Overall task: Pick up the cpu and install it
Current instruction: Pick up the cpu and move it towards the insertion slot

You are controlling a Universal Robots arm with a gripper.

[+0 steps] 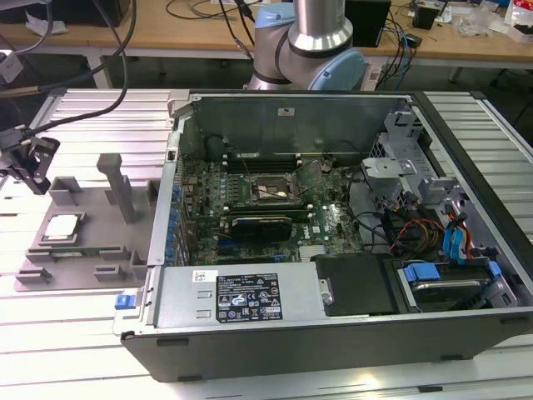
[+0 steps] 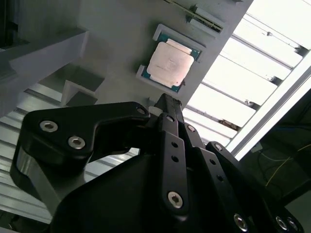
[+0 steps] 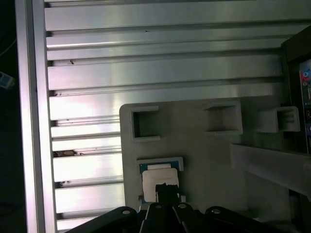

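Clenched on nothing: gripper (image 2: 165,100) with fingertips pressed flat together, hanging above the cpu (image 2: 168,61) without touching it. Lying flat in its shallow seat on the grey fixture plate (image 1: 92,229), close to the plate's edge at the exterior view's left

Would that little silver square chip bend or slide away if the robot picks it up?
Probably not bend: the cpu looks like a flat, stiff plate with a metal top. Being so thin, it is likely light. Its smooth top might be slippery, and it sits low in the gray holder.
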